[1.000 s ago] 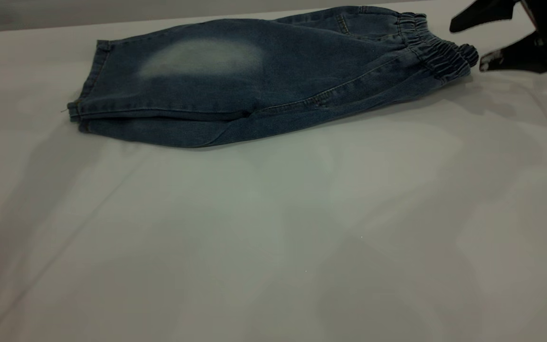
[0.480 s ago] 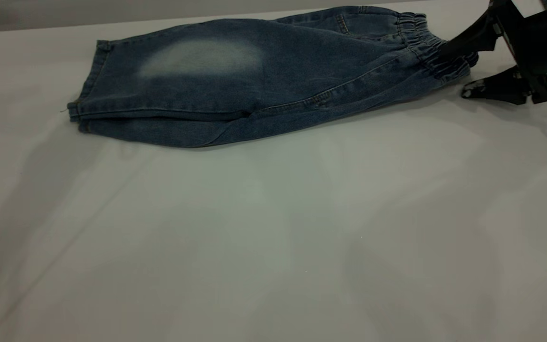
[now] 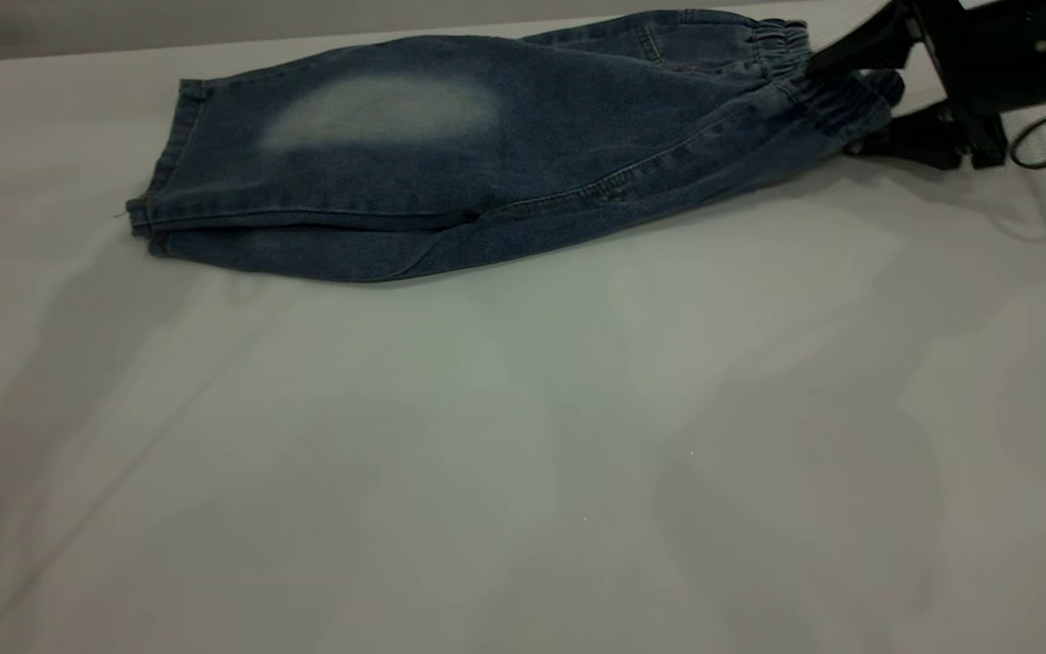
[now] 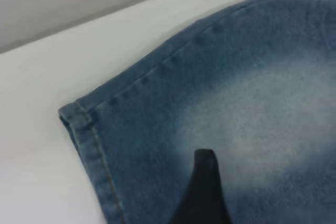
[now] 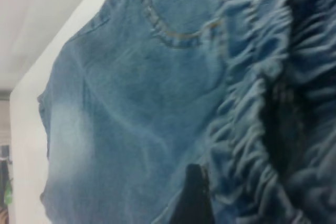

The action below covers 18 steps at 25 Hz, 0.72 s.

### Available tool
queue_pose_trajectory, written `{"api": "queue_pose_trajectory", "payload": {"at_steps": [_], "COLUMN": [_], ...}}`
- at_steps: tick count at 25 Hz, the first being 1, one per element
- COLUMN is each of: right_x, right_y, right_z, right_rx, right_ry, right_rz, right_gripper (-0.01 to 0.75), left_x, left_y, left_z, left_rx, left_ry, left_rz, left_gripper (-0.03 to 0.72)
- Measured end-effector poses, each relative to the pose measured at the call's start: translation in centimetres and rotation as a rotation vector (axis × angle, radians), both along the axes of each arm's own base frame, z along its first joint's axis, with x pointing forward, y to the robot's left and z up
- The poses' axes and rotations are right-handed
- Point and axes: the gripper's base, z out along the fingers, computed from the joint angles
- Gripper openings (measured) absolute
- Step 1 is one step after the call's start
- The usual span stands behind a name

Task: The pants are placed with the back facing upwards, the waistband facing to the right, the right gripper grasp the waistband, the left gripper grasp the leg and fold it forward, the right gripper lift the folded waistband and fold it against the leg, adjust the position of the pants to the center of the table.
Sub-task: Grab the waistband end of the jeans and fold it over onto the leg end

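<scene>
One pair of folded denim pants (image 3: 487, 154) lies on the pale surface (image 3: 523, 436), toward its far edge, legs stacked one upon the other, a pale faded patch (image 3: 382, 109) on the upper layer. Right tool (image 3: 836, 104) reaches in from the right side of the exterior view; its fingers are spread, one dark finger (image 3: 854, 50) lying on top of the gathered waistband (image 3: 814, 86), the other (image 3: 909, 145) low beside the surface beneath that band, so the waistband sits between them. Right wrist view: ruffled elastic directly ahead of the tool, a pocket seam (image 5: 168, 30) beyond it, the faded patch farther off. Left tool is out of the exterior view; its wrist view shows a single dark fingertip (image 4: 206, 182) above the faded patch, with the leg hem (image 4: 92, 145) and its corner just beside it. Whether the left tool is spread or pressed together cannot be told from this view, nor whether it touches the cloth
</scene>
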Motion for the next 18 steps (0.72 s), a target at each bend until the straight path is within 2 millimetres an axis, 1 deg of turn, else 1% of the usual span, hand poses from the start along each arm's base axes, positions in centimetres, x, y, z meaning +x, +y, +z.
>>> {"api": "queue_pose_trajectory", "payload": {"at_steps": [3, 4, 6, 9, 10, 12, 15, 16, 18], "right_x": [0.3, 0.3, 0.4, 0.3, 0.3, 0.3, 0.3, 0.4, 0.4], "right_y": [1.2, 1.7, 2.1, 2.4, 2.4, 2.4, 2.4, 2.4, 2.3], "right_z": [-0.1, -0.1, -0.2, -0.1, 0.0, 0.5, 1.4, 1.7, 2.5], "right_rx": [-0.032, -0.044, -0.061, -0.072, -0.08, -0.09, -0.118, -0.128, -0.146], "right_ry": [0.0, -0.001, -0.008, -0.023, -0.025, -0.037, -0.055, -0.061, -0.075], "right_rz": [0.019, 0.029, 0.042, 0.068, 0.076, 0.089, 0.116, 0.123, 0.135], "right_gripper": [0.468, 0.423, 0.316, 0.113, 0.083, 0.078, 0.078, 0.078, 0.078], "left_x": [-0.2, -0.2, -0.3, -0.2, -0.1, 0.0, 0.5, 0.9, 1.2], "left_y": [-0.1, -0.1, -0.1, -0.2, -0.3, -0.9, -2.1, -2.6, -3.9], "left_z": [-0.1, -0.1, -0.2, -0.2, 0.0, 0.4, 1.6, 2.0, 2.2], "left_rx": [-0.001, -0.001, -0.002, -0.006, -0.008, -0.012, -0.017, -0.015, -0.016], "left_ry": [0.021, 0.027, 0.035, 0.057, 0.066, 0.083, 0.093, 0.084, 0.111], "left_rz": [-0.009, -0.012, -0.014, -0.026, -0.036, -0.062, -0.112, -0.129, -0.178], "left_gripper": [0.566, 0.566, 0.566, 0.566, 0.566, 0.566, 0.566, 0.566, 0.563]}}
